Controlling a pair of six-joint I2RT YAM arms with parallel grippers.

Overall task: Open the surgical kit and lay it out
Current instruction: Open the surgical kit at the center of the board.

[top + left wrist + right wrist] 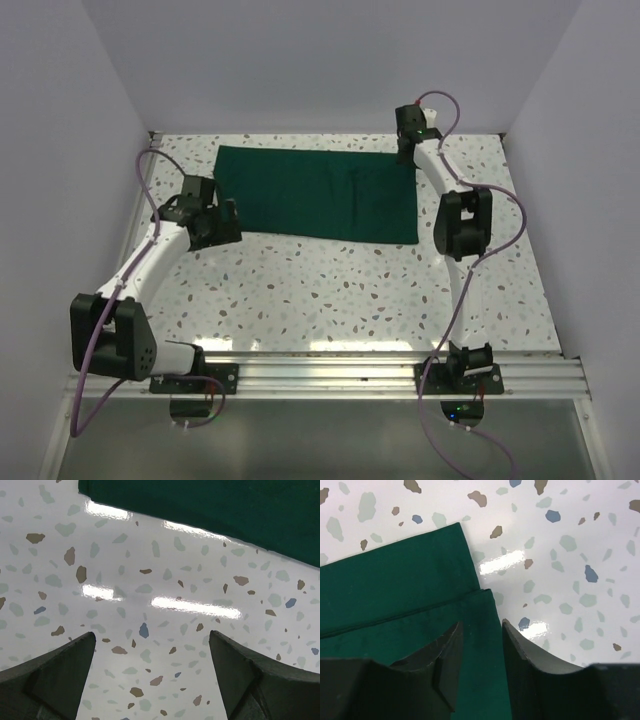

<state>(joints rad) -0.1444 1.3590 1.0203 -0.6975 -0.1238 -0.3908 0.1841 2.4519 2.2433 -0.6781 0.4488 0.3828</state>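
The dark green cloth wrap [310,195] lies flat and folded at the back of the speckled table [330,290]. No steel tray or instruments show; only a faint crease marks the cloth's right half. My left gripper [232,222] hovers open just off the cloth's near left corner, over bare table [150,605], with the cloth [210,510] ahead of its fingertips. My right gripper [405,155] is at the cloth's far right corner. It stands open, its jaws either side of the top fold's edge [482,630], with the cloth's layers [395,600] stepped there.
White walls close in the table at the back and on both sides. A metal rail [330,372] carrying the arm bases runs along the near edge. The right arm's elbow [462,222] hangs just right of the cloth.
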